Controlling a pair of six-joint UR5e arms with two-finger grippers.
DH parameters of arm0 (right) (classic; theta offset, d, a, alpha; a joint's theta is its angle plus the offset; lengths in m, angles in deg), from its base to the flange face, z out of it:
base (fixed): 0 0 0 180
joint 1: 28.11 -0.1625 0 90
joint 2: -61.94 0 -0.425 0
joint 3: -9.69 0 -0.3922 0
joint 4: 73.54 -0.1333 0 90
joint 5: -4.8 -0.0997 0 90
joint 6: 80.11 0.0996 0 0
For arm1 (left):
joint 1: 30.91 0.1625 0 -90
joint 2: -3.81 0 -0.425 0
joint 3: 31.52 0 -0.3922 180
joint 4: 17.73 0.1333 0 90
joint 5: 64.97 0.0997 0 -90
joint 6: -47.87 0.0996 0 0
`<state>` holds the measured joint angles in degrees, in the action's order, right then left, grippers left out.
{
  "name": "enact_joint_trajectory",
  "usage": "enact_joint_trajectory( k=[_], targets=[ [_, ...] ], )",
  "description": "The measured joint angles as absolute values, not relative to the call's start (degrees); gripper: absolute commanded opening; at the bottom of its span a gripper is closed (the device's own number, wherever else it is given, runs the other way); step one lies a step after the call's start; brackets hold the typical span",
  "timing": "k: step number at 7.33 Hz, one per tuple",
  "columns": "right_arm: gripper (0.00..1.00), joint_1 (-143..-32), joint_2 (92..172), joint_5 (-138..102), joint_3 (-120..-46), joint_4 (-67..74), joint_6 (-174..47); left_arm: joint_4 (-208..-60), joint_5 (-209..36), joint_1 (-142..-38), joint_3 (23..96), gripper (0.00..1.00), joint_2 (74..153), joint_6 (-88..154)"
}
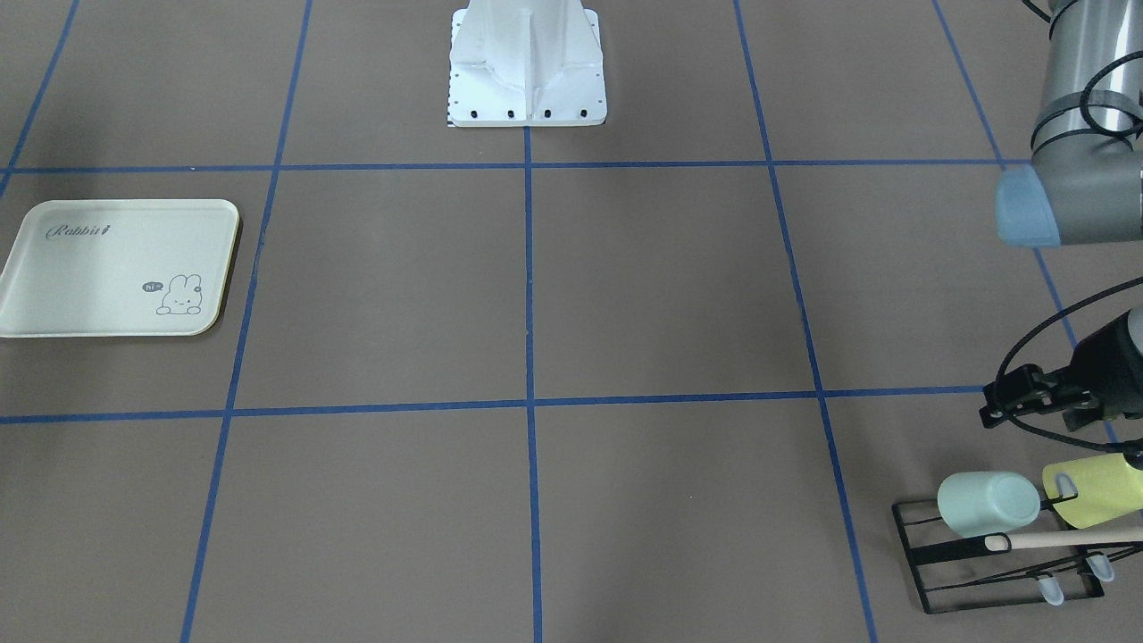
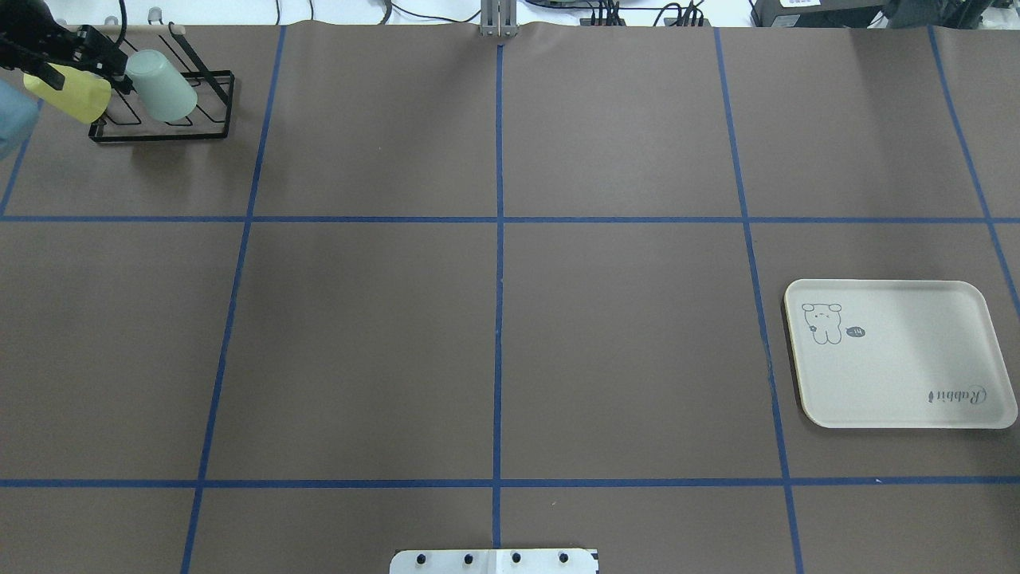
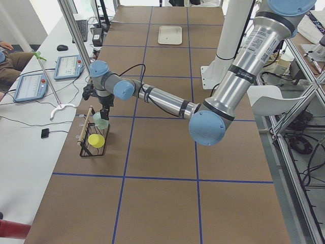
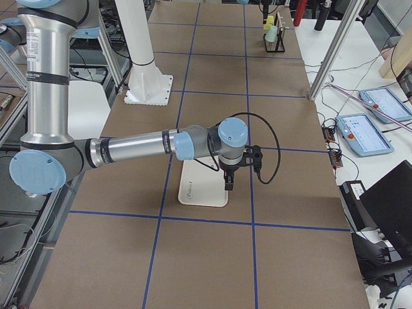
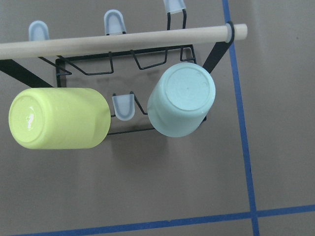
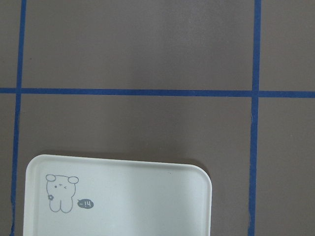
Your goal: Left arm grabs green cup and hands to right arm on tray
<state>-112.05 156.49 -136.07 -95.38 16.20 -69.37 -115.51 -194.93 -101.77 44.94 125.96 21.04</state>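
Approach: left gripper (image 1: pixel 1009 404) hovers above the green cup (image 1: pixel 987 503), upturned on the rack (image 5: pixel 123 41) at the table's far-left corner; right gripper (image 4: pixel 227 181) over the tray (image 1: pixel 89 268). Jaws open on the left, unreadable on the right. Next, I reckon: drop, pinch, lift off.

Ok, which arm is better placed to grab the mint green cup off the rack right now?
Left. Its end effector hovers just beside the green cup on the rack, while the right end effector hangs far across the table, above the tray.
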Motion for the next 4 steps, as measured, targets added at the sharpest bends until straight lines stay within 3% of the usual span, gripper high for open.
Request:
enact_joint_trajectory(
  k=[4],
  targets=[
    [1.0, -111.1, 156.4, -136.0, -94.9, 16.1, -69.5, -121.8, -189.7, -99.7, 36.5, 0.99, 129.8, 18.9]
  ],
)
